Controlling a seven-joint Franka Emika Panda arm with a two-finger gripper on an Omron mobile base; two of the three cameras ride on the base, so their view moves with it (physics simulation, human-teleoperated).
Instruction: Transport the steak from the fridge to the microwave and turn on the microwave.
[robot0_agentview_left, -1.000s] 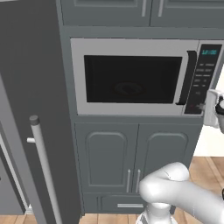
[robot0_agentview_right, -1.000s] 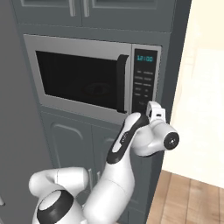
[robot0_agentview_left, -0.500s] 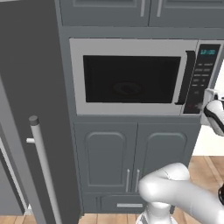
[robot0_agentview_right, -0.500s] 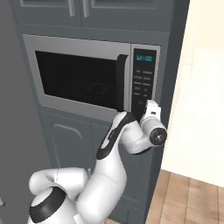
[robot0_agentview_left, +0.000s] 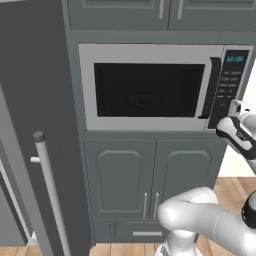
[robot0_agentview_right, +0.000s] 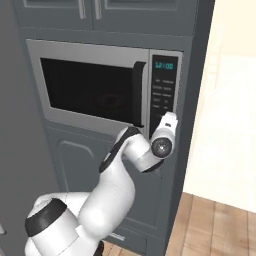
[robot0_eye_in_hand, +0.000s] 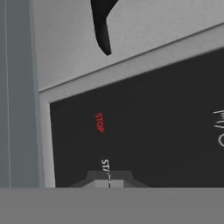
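The microwave (robot0_agentview_left: 150, 52) is built into grey cabinetry with its door closed; its dark window shows just a faint round turntable. The steak is hidden. My gripper (robot0_agentview_left: 232, 107) is shut and presses its tips against the bottom of the dark button panel (robot0_agentview_left: 231, 80), right of the black door handle (robot0_agentview_left: 213, 87). The right base view shows the gripper (robot0_agentview_right: 169, 117) at the lower edge of the panel (robot0_agentview_right: 164, 90). In the hand view the closed fingertips (robot0_eye_in_hand: 109, 182) sit on a white-lettered button just below the red STOP label (robot0_eye_in_hand: 99, 122). The fridge door (robot0_agentview_left: 30, 125) stands at the left.
The fridge's long bar handle (robot0_agentview_left: 50, 195) sticks out at the lower left. Grey cabinet doors (robot0_agentview_left: 150, 175) sit under the microwave, and more cabinets (robot0_agentview_left: 160, 12) above it. A cream wall (robot0_agentview_right: 230, 125) and wooden floor (robot0_agentview_right: 215, 225) lie to the right.
The hand has mainly turned at the lower edge of the microwave's button panel as the arm swung left. The microwave door stays closed.
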